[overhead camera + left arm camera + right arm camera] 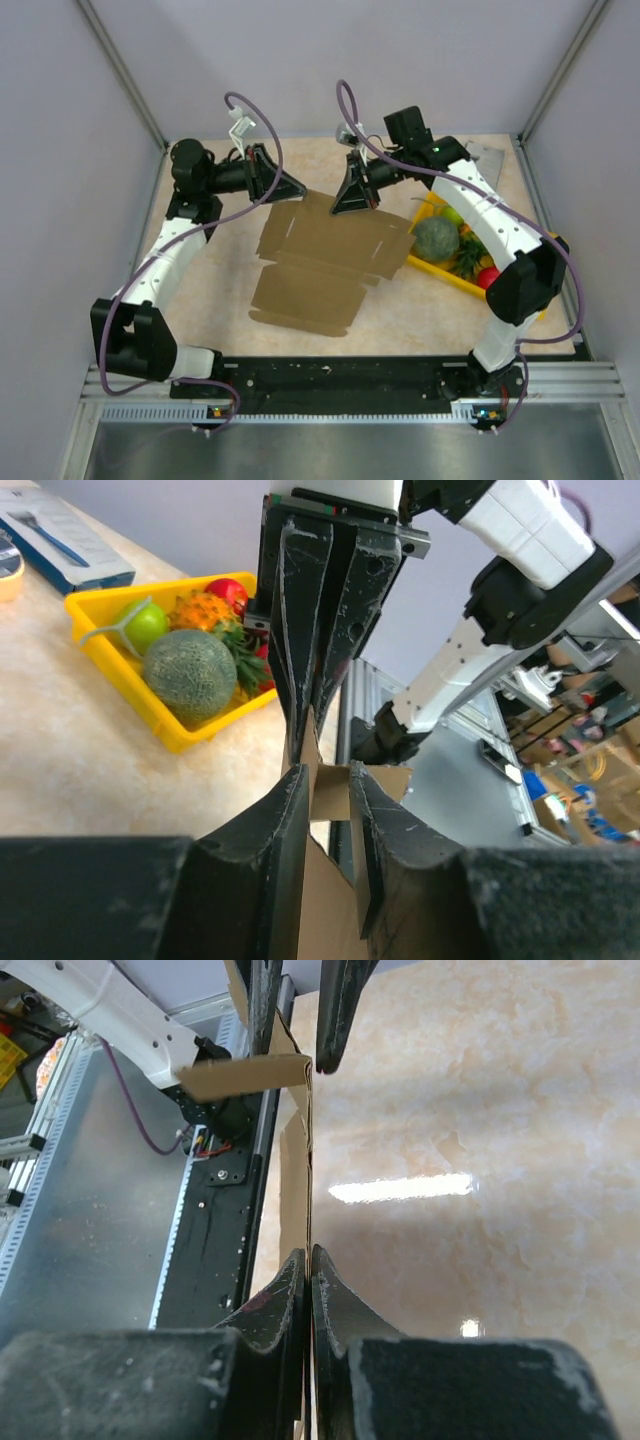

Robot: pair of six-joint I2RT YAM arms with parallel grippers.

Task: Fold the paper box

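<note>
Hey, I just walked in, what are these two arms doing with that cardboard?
They are working on folding the paper box, which is a mostly flat brown sheet held up above the table. Both arms reach to its far edge. The right gripper is pinched shut on the cardboard, while the left gripper straddles the edge with its fingers apart. No carton shape has formed yet. A yellow tray of fruit sits off to the right.
</note>
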